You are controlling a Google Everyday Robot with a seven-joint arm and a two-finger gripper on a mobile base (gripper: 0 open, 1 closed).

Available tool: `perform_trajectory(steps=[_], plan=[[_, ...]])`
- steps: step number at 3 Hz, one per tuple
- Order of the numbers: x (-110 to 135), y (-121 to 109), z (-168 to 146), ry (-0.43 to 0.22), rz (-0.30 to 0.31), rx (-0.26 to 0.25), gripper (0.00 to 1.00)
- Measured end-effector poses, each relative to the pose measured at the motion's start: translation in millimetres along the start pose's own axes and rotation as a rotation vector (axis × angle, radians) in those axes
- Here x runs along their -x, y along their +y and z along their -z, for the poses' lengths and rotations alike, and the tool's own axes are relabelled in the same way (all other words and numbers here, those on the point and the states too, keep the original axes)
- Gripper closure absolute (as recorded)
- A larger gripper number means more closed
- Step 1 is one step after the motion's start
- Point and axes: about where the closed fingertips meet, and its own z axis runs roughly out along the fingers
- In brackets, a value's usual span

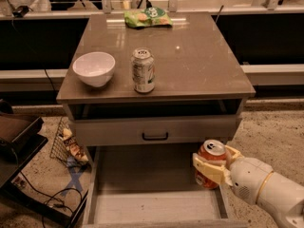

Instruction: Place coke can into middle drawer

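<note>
My gripper (211,167) is shut on the coke can (210,160), a red-orange can with a silver top, held upright. The can is low over the right side of the open middle drawer (142,208), a wide shallow grey-beige drawer with a pale floor pulled out at the bottom of the view. The white arm comes in from the lower right. I cannot tell whether the can's base touches the drawer floor.
On the cabinet top stand a pale silver-green can (143,70), a white bowl (94,68) and a green chip bag (147,17). The drawer front with the black bar handle (155,137) is just above the open drawer. A wire basket (69,144) and cables lie at the left.
</note>
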Motion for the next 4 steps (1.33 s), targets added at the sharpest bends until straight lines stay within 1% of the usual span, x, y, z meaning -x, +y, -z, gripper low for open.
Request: perform_trajectory(steps=[1, 2, 3, 4], plan=[[-11, 8, -23, -0.009, -0.033, 0.025, 1.0], [-36, 31, -68, -0.042, -0.019, 0.075, 1.0], [-63, 58, -131, -0.148, 0.142, 0.234, 1.0], [-113, 68, -170, -0.21, 0.15, 0.391, 1.0]])
